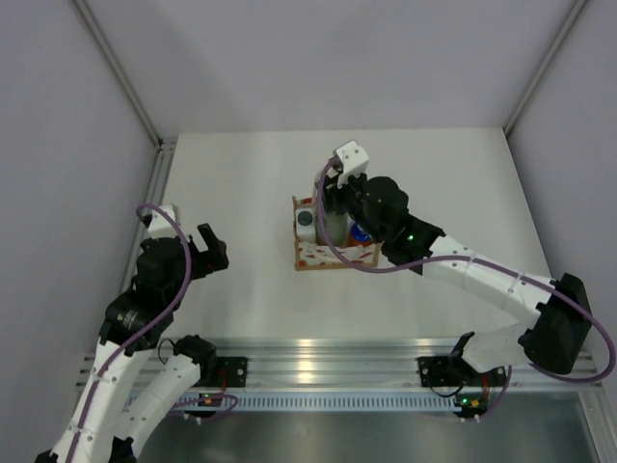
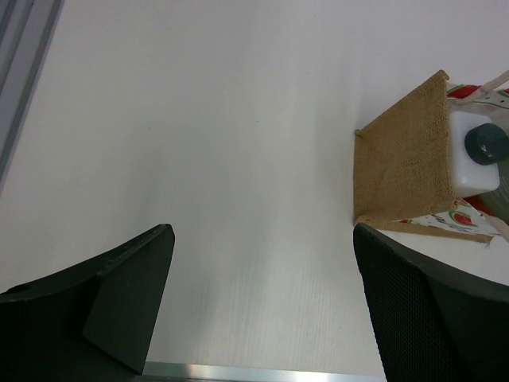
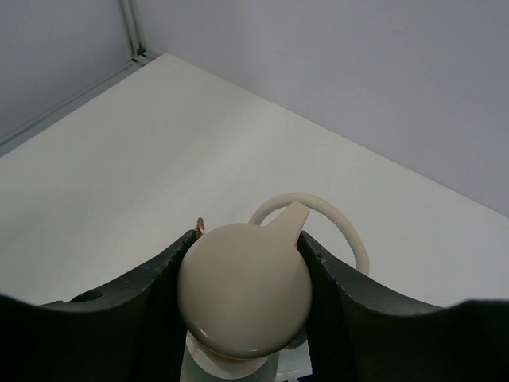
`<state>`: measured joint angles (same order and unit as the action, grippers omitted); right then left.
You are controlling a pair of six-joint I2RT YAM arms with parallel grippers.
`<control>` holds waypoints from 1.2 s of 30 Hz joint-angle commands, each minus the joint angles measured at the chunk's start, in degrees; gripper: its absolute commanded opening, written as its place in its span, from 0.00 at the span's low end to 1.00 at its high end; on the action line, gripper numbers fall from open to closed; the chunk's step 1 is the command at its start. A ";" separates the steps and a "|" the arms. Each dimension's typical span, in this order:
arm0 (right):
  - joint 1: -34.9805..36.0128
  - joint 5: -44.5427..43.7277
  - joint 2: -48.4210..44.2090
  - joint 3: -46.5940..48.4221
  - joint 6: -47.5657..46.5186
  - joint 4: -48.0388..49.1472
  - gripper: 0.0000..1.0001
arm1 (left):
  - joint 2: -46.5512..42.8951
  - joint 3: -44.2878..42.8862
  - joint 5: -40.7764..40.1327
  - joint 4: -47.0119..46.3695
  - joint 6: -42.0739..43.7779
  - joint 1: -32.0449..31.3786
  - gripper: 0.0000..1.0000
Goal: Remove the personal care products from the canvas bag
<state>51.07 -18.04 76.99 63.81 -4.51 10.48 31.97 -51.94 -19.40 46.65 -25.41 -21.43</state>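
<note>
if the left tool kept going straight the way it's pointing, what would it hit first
Probably the table, on its bare white surface: the open left tool aims there. The canvas bag sits off to the side of that line, though depth is hard to judge.

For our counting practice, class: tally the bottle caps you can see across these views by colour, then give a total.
dark grey cap: 1
beige cap, gripped by the right hand: 1
blue top: 1
Total: 3 seen; the canvas bag may hide more.
</note>
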 commanded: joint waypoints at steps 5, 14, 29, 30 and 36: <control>-1.32 -3.67 -5.01 12.55 0.12 -0.88 0.00 | -1.20 0.35 -0.90 -2.71 0.27 -0.10 0.99; -4.31 -4.37 -6.50 17.75 0.38 -7.40 0.00 | -1.56 0.35 -0.90 -2.80 0.18 -0.10 0.98; -9.84 -13.77 -11.33 15.56 -3.31 -9.43 0.00 | -2.17 0.44 -0.90 -2.80 0.18 -0.10 0.99; -10.46 -14.03 -11.86 15.12 -3.05 -9.43 0.00 | -2.17 0.44 -0.82 -2.88 0.10 -0.19 0.99; -15.47 -14.48 -14.24 13.01 -2.69 -9.51 0.00 | -2.17 0.44 -0.64 -2.88 0.27 -0.10 0.98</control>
<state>37.87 -30.06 67.00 75.33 -6.96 -7.46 30.48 -51.90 -19.55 46.63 -25.41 -21.43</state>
